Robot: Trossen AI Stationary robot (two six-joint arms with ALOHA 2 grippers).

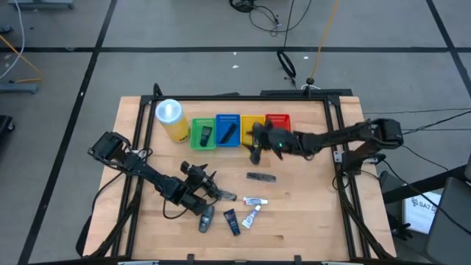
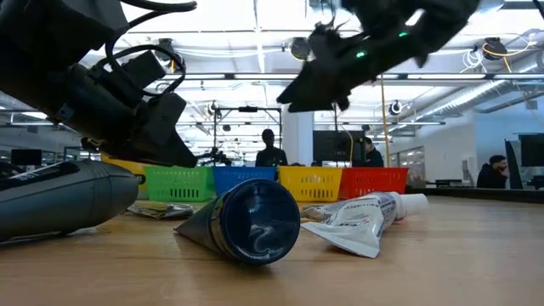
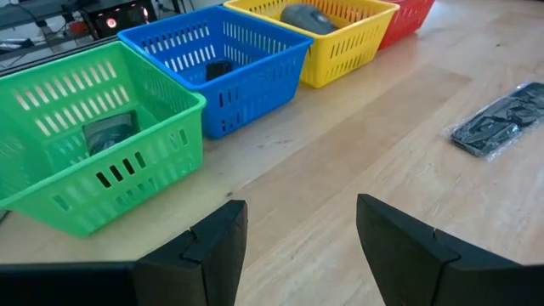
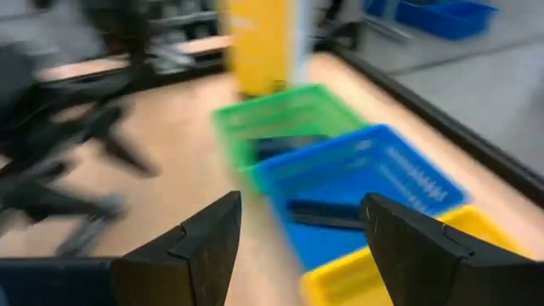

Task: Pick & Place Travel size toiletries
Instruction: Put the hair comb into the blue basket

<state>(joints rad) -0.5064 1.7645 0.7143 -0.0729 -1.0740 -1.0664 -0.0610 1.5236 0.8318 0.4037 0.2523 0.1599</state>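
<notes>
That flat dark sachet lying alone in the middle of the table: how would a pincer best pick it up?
From straight above, pinching the flat dark grey sachet across its narrow width near the middle. It lies flat on the wooden table with its long side running left to right and bare wood all around, so the fingers have room on both long edges.

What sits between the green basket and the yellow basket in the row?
The blue plastic basket, holding a dark item, sits between the green basket and yellow basket; high view shows it.

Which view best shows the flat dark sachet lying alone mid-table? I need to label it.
The left wrist view: the flat dark sachet lies close and unobstructed on bare wood. The high view shows the sachet whole but small, below the yellow basket. The low view and right wrist view do not clearly show it.
</notes>
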